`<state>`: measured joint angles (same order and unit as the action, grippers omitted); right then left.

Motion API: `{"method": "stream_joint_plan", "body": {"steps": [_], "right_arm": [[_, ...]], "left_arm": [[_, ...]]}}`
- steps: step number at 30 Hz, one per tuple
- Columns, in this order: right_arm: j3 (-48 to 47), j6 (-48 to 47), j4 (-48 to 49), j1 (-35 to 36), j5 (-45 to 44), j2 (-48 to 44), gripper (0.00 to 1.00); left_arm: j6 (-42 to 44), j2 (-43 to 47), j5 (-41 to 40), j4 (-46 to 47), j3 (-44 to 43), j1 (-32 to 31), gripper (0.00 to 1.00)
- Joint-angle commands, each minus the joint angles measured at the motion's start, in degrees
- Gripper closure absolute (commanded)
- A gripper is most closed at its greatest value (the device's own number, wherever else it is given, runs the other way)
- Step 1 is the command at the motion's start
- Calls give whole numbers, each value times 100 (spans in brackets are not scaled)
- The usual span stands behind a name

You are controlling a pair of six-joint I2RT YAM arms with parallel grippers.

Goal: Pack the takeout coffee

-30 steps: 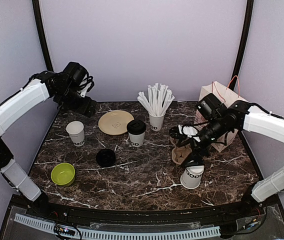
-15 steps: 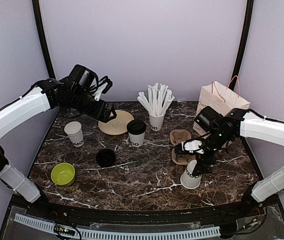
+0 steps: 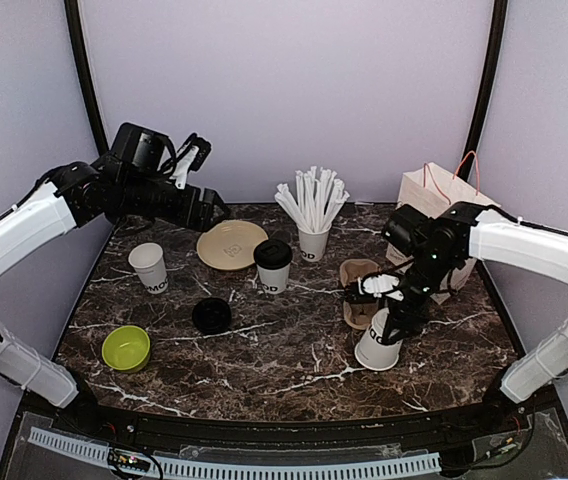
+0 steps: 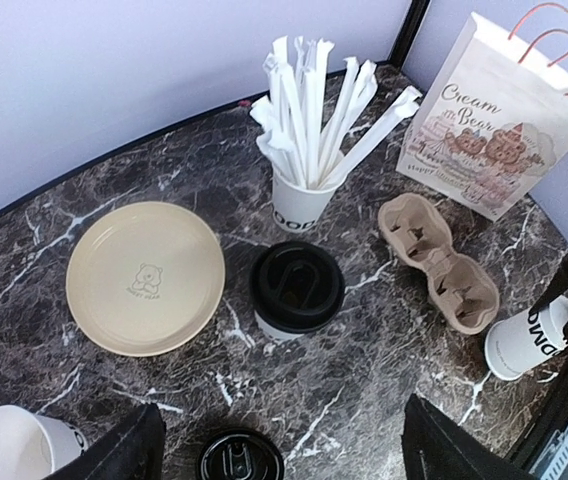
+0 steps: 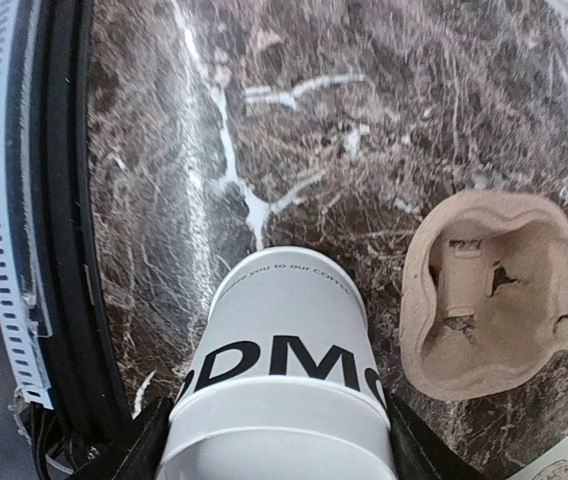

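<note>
**One grabbed, one standing**

The marble desk has the paper bag at far right, with the cardboard carrier just left of it. The right end effector is clamped on a tilted coffee cup, just near of the carrier. The left end effector hangs far left, spread wide and empty. The lidded coffee stands upright mid-desk.

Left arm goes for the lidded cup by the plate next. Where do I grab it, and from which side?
Take the lidded cup by its white wall just under the black lid, whose wider rim should stop slipping. It stands upright, so approach level. Come from the near side: the plate and the straw cup stand close behind it.
</note>
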<state>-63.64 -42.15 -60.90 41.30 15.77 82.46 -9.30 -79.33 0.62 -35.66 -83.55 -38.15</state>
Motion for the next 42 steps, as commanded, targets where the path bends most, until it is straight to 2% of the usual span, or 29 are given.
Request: {"method": "stream_joint_plan", "body": {"steps": [1, 2, 5, 8, 12, 14, 16, 18, 23, 28, 32, 34, 36, 39, 42], "right_arm": [[-1086, 242, -406, -27, 1177, -116, 41], [-1313, 342, -309, -52, 1408, -114, 40], [-1966, 796, 160, -230, 2143, -21, 38], [-2616, 1451, 710, -527, 2873, 217, 37], [-2924, 2983, 2105, -1041, 3948, 365, 37], [-2725, 3926, 3175, -1232, 4365, 319, 37], [-2630, 4377, 3705, -1274, 4499, 317, 36], [-2652, 4585, 3849, -1284, 4597, 412, 37], [-2488, 4927, 4198, -1286, 4728, 423, 37], [-2384, 4967, 4244, -1290, 4708, 374, 37], [-2293, 5011, 4311, -1284, 4718, 352, 37], [-2253, 5023, 4336, -1290, 4729, 346, 37], [-2213, 5023, 4354, -1290, 4725, 337, 37], [-2188, 5016, 4352, -1291, 4726, 309, 37], [-2226, 4869, 4148, -1320, 4678, 262, 26]], "left_arm": [[-270, 521, 489, 1106, 557, -15, 16], [-312, 593, 632, 1334, 840, -23, 15], [-670, 1138, 1099, 3129, 1679, -52, 12], [-1262, 1719, 1435, 5749, 3087, -67, 6], [-1998, 1888, 1795, 7699, 4082, -110, 5], [-2384, 1744, 1961, 8317, 4303, -159, 5], [-2717, 1494, 2134, 8852, 4405, -251, 5], [-2952, 1193, 2359, 9210, 4361, -396, 5], [-2973, 453, 2517, 9379, 3867, -792, 7], [-3187, -129, 2718, 9636, 3407, -968, 14], [-3259, -571, 2970, 9710, 2994, -1087, 26], [-3306, -748, 3060, 9800, 2839, -1123, 37], [-3348, -876, 3100, 9889, 2742, -1129, 52], [-3357, -943, 3068, 9934, 2693, -1138, 81], [-3285, -821, 2960, 9800, 2746, -1139, 94]]}}
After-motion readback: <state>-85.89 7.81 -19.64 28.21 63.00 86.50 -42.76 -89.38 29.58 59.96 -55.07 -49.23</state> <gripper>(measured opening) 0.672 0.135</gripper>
